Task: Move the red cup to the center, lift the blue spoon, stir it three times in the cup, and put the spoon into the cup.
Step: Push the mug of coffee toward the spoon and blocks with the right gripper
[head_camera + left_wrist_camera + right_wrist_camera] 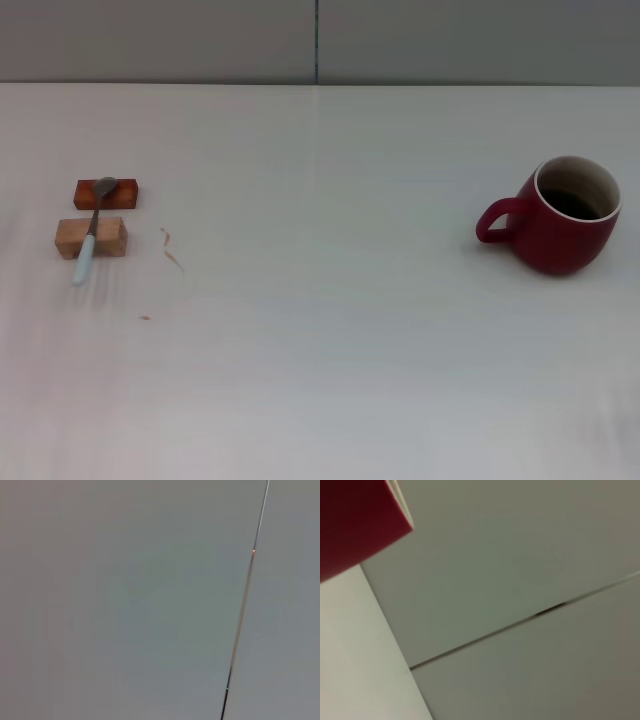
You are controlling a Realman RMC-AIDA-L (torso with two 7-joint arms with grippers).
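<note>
Cup (562, 217): we found it upright on the table's (330, 330) right side, handle toward centre. Spoon (92, 231): far left, lying across two blocks (91, 237), handle end sticking out over the table. Grippers: neither showed; their state we could not tell.

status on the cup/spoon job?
Nothing done yet. The red cup stands at the table's right side, not centered. The blue spoon lies across two small blocks on the left, untouched. Neither gripper is visible. Left: move cup, lift spoon, stir, drop it in.
</note>
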